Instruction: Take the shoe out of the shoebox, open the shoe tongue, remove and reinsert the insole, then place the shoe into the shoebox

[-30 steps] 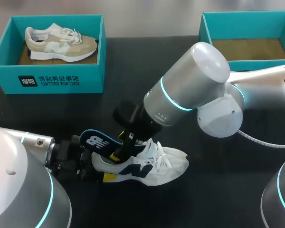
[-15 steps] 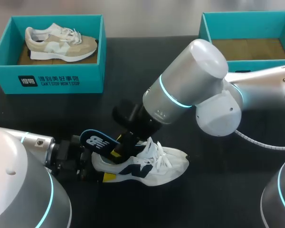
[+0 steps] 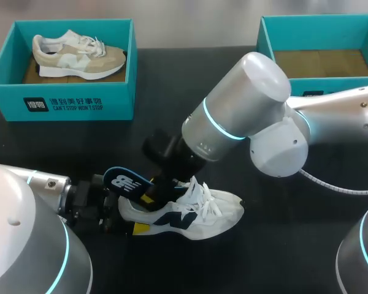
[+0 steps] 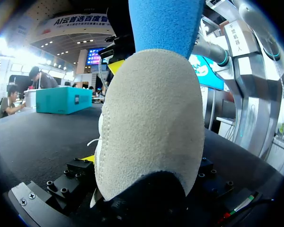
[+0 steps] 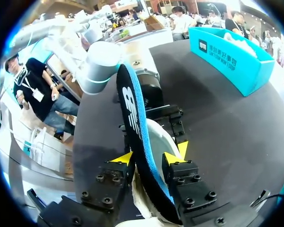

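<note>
1. Setting: a robot manipulation workstation.
2. Two grey-white jointed arms with glowing cyan rings, the left arm [image 3: 24, 239] and the right arm [image 3: 245, 116], reach over a matte black counter [image 3: 190, 79].
3. Staged props: a teal shoebox [image 3: 119, 101] holding a beige shoe [image 3: 80, 56], and a second teal shoebox [image 3: 319, 33] at the far right.

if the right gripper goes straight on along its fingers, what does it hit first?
Most likely the white shoe. The right gripper, shut on the blue insole, points into the shoe's heel opening, just ahead of its tips. The left gripper sits beyond that, though depth there is hard to judge.
</note>
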Controlling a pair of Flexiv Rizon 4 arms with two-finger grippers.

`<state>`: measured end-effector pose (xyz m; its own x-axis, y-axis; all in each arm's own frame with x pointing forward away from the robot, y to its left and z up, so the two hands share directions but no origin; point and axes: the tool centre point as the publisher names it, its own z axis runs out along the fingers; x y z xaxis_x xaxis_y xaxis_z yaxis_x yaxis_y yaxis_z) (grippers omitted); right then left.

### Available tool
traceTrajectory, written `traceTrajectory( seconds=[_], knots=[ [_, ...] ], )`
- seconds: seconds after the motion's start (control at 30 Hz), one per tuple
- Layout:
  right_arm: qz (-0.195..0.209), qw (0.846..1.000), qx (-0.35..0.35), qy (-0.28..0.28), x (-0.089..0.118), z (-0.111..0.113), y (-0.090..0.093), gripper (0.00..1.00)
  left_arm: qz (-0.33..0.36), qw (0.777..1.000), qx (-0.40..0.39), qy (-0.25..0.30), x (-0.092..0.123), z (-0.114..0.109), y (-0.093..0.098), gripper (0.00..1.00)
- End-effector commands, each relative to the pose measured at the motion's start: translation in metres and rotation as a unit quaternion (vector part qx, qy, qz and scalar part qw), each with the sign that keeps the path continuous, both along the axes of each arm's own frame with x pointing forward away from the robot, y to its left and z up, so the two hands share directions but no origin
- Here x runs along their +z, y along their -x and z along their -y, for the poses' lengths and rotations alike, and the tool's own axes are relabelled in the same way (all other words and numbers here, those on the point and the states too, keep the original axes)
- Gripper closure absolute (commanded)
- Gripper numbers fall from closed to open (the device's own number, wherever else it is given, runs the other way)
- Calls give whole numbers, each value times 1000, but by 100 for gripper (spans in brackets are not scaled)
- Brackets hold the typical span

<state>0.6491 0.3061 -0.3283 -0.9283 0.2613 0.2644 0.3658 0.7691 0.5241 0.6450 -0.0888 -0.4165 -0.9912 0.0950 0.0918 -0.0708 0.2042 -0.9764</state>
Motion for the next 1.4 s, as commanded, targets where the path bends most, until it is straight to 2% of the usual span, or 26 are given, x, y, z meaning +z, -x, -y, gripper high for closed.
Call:
traceTrajectory(
  seconds=[0.03, 0.5, 0.53, 0.57, 0.77, 1.1, 1.27, 1.4],
  knots=[
    [1, 1000, -2, 2, 0, -3, 2, 65, 0, 1000, 0, 0, -2, 0, -1, 100],
    [3, 1000, -2, 6, 7, -5, 5, 79, 0, 1000, 0, 0, -2, 0, -1, 100],
    [3, 1000, -1, 6, 7, -5, 5, 85, 0, 1000, 0, 0, -2, 0, -1, 100],
    [3, 1000, -1, 6, 7, -5, 5, 100, 0, 1000, 0, 0, -2, 0, -1, 100],
    [7, 1000, 13, 1, 12, -7, 4, 100, 0, 1000, 0, 0, -2, 0, -1, 100],
    [40, 997, 46, -37, 43, -16, -4, 100, 0, 1000, 0, 0, -2, 0, -1, 100],
    [63, 994, 58, -67, 67, -23, -10, 100, 0, 1000, 0, 0, -2, 0, -1, 100],
    [100, 988, 73, -93, 96, -26, -18, 100, 0, 1000, 0, 0, -2, 0, -1, 100]
  ],
)
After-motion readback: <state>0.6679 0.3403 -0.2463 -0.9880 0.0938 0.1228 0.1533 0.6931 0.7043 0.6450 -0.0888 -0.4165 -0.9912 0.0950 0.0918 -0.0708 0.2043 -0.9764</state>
